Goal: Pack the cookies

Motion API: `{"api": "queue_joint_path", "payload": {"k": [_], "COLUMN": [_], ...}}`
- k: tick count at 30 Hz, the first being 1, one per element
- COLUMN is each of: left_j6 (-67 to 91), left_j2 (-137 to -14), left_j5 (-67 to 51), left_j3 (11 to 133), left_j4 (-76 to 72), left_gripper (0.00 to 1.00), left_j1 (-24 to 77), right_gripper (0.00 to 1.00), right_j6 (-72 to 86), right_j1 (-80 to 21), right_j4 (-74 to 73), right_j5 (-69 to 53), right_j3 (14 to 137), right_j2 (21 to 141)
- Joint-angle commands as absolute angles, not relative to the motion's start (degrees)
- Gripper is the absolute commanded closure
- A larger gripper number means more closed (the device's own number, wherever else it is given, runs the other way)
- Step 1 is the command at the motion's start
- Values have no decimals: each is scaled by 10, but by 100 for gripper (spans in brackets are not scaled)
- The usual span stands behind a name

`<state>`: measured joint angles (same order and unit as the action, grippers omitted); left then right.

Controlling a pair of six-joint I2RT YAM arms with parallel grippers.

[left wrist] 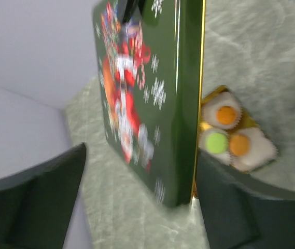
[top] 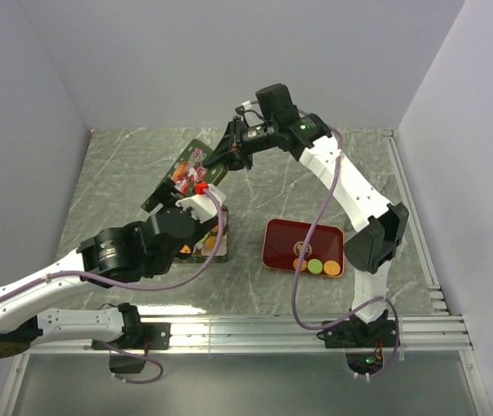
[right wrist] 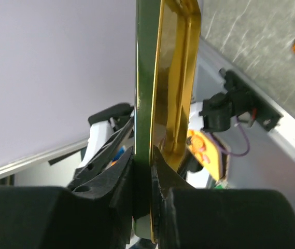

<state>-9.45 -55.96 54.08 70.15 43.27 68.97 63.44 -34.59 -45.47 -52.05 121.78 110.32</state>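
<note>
My right gripper (top: 229, 156) is shut on the rim of a green Christmas tin lid (top: 184, 173) and holds it tilted on edge above the table. In the right wrist view the jaws (right wrist: 143, 176) clamp the lid's green wall (right wrist: 147, 93), its gold inside to the right. My left gripper (left wrist: 137, 207) is open and empty, at the lid's near edge. Beside it, orange (left wrist: 226, 114) and green (left wrist: 217, 141) cookies sit in white paper cups in the gold tin base (top: 213, 250), which my left arm mostly hides. More cookies (top: 315, 266) lie on a red tray (top: 285, 238).
The red tray lies right of the tin base, near the right arm's base. Grey walls close in the left, back and right sides. A metal rail (top: 315, 329) runs along the near edge of the table.
</note>
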Motion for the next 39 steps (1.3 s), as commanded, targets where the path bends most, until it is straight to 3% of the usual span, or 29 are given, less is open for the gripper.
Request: {"api": "queue_joint_path", "payload": {"k": [1, 4, 8, 12, 15, 19, 26, 39], "left_j6": [-26, 19, 86, 155, 189, 201, 254, 269], "left_j2": [-546, -541, -517, -520, -526, -540, -609, -752], "left_j5": [469, 431, 413, 377, 308, 163, 41, 14], "left_j3": [750, 751, 738, 710, 676, 643, 571, 552], "left_j4": [494, 518, 519, 522, 504, 468, 422, 397], "left_gripper": [8, 1, 1, 1, 1, 1, 12, 32], "left_j1": [688, 688, 687, 669, 621, 442, 262, 159], "right_gripper": [100, 100, 100, 100, 100, 100, 100, 100], "right_j6": [560, 527, 460, 414, 399, 385, 366, 362], "right_j1": [-301, -263, -221, -181, -157, -132, -112, -102], "right_j4": [-448, -468, -541, -552, -545, -546, -555, -577], "right_j5": [-490, -467, -410, -369, -355, -338, -323, -377], "right_j3": [1225, 1223, 1230, 1163, 1102, 1031, 913, 808], "right_j2": [1120, 1119, 1111, 1064, 995, 923, 789, 662]}}
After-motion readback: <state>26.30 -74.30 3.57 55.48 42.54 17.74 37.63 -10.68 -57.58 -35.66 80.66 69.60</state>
